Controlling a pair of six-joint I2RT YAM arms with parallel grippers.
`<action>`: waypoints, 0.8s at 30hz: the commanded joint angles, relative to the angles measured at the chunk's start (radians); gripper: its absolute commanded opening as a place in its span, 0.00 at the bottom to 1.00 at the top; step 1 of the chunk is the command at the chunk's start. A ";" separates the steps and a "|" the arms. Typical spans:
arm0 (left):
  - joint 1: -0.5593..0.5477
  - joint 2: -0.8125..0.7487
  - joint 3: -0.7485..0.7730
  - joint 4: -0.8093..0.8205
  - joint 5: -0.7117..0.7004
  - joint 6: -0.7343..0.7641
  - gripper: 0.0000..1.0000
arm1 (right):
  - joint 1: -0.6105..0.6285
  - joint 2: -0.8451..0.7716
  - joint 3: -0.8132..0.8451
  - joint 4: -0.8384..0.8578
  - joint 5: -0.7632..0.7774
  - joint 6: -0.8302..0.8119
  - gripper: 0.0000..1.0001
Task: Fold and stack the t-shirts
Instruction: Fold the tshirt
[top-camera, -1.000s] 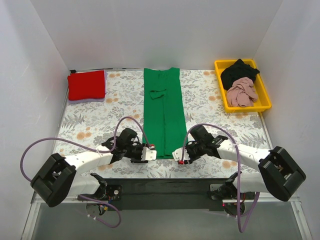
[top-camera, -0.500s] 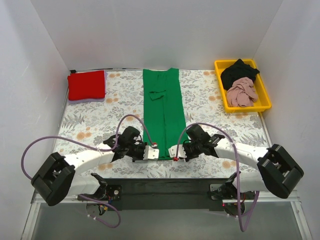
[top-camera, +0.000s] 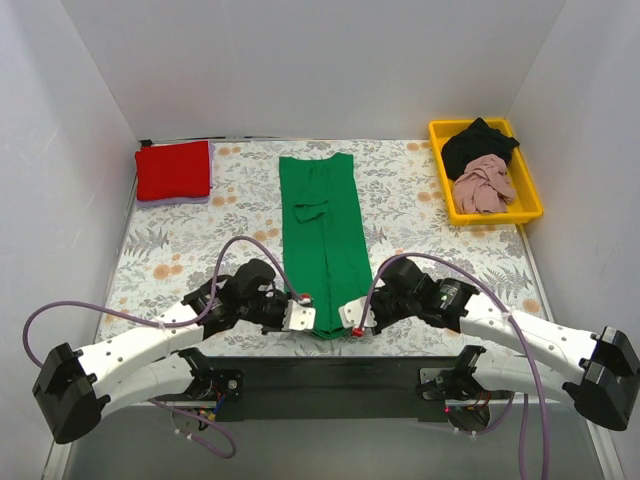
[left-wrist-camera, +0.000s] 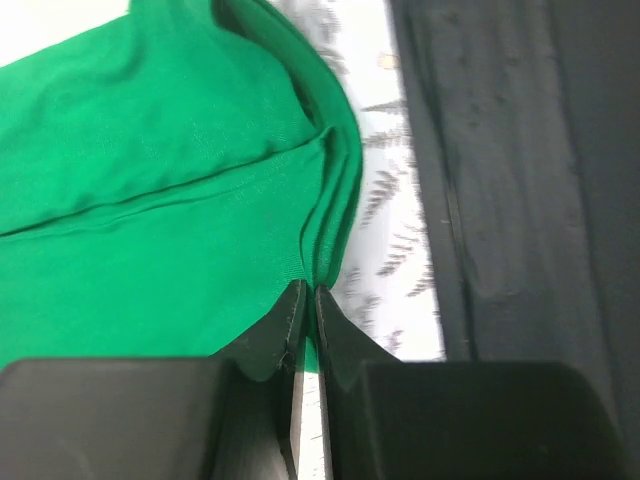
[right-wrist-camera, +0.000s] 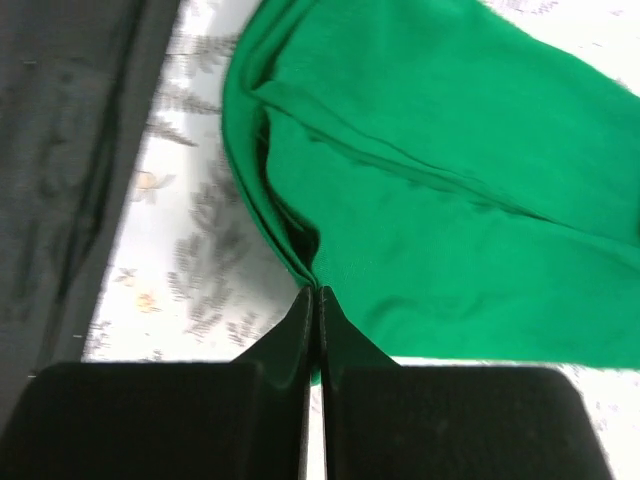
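Note:
A bright green t-shirt (top-camera: 322, 230), folded into a long narrow strip, lies down the middle of the table. My left gripper (top-camera: 300, 310) is shut on its near left corner (left-wrist-camera: 325, 250). My right gripper (top-camera: 350, 318) is shut on its near right corner (right-wrist-camera: 290, 235). Both corners sit near the table's front edge. A folded red t-shirt (top-camera: 173, 170) lies at the far left. A black t-shirt (top-camera: 478, 142) and a dusty pink t-shirt (top-camera: 483, 186) lie crumpled in the yellow tray (top-camera: 534, 200).
The grey-and-orange floral cloth (top-camera: 420, 215) covers the table. The dark front edge strip (top-camera: 320, 372) runs just on the near side of both grippers. White walls close in the left, back and right sides.
Both grippers have pulled the green t-shirt's near end toward the front edge. The whole strip has slid nearer and a little left, off the back edge.

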 joint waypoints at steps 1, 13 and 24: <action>0.039 0.016 0.063 0.014 -0.023 -0.009 0.00 | -0.048 0.027 0.095 -0.008 0.014 -0.038 0.01; 0.401 0.377 0.279 0.207 0.141 0.142 0.00 | -0.318 0.314 0.308 0.088 -0.123 -0.233 0.01; 0.559 0.707 0.511 0.313 0.194 0.219 0.00 | -0.473 0.642 0.580 0.147 -0.197 -0.311 0.01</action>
